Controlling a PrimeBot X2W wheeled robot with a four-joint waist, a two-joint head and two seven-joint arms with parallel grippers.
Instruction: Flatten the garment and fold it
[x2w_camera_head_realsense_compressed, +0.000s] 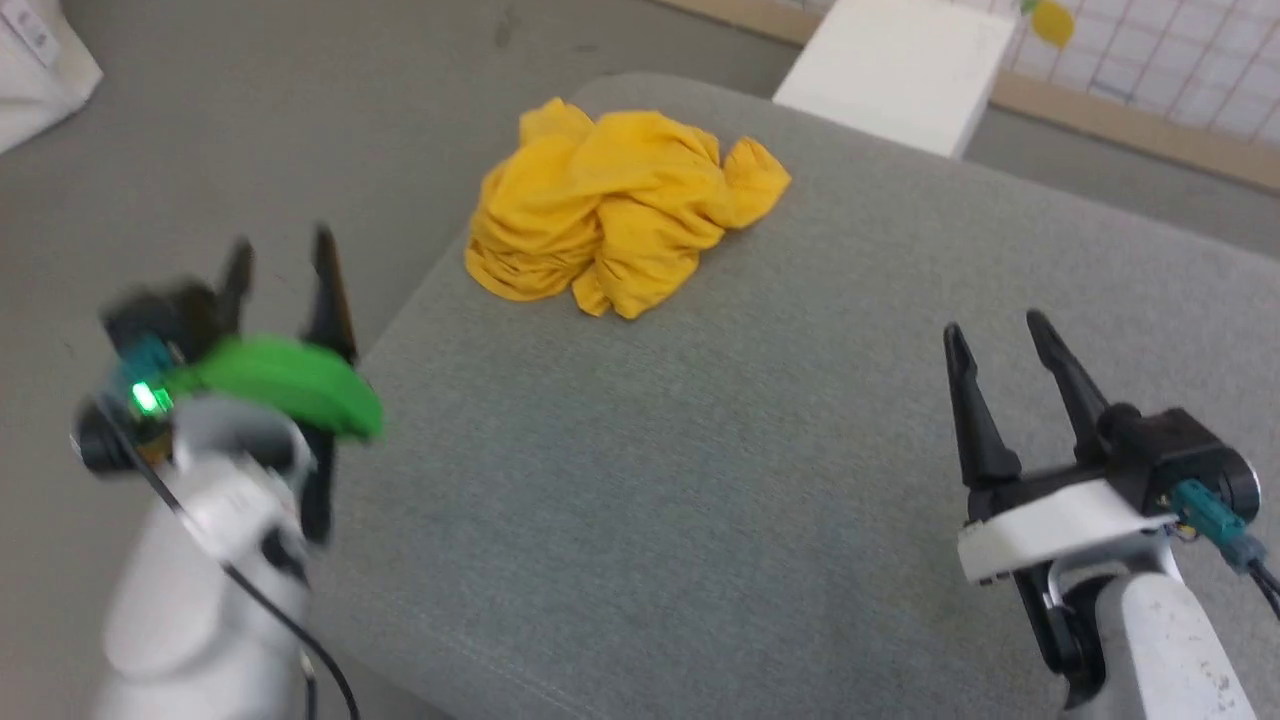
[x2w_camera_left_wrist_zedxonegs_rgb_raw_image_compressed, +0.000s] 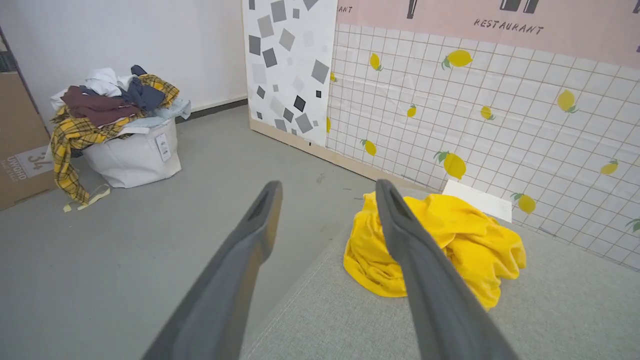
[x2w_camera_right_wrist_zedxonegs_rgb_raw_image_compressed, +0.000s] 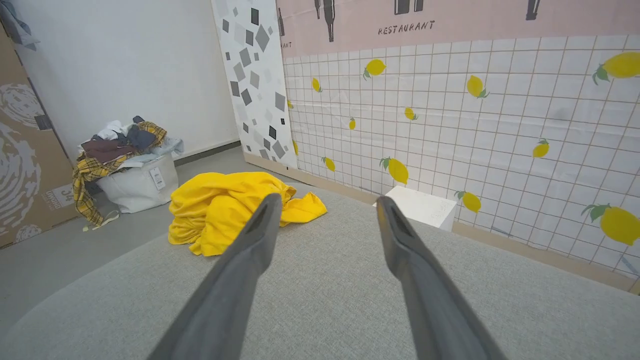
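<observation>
The garment (x2w_camera_head_realsense_compressed: 610, 205) is a bright yellow crumpled heap near the far left corner of the grey padded surface (x2w_camera_head_realsense_compressed: 760, 440); its print is hidden in the folds. My left gripper (x2w_camera_head_realsense_compressed: 282, 255) hangs open and blurred beside the surface's left edge, short of the heap. In the left wrist view the garment (x2w_camera_left_wrist_zedxonegs_rgb_raw_image_compressed: 450, 245) lies just beyond and partly behind the fingers (x2w_camera_left_wrist_zedxonegs_rgb_raw_image_compressed: 420, 265). My right gripper (x2w_camera_head_realsense_compressed: 995, 335) stands open over the near right of the surface, empty. The right wrist view has the garment (x2w_camera_right_wrist_zedxonegs_rgb_raw_image_compressed: 225, 207) ahead to the left.
A white box (x2w_camera_head_realsense_compressed: 900, 70) stands on the floor past the surface's far edge. A white bin heaped with clothes (x2w_camera_left_wrist_zedxonegs_rgb_raw_image_compressed: 120, 135) sits on the grey floor to the left, by a cardboard box (x2w_camera_left_wrist_zedxonegs_rgb_raw_image_compressed: 20, 135). A lemon-patterned tiled wall panel (x2w_camera_right_wrist_zedxonegs_rgb_raw_image_compressed: 475, 125) runs behind.
</observation>
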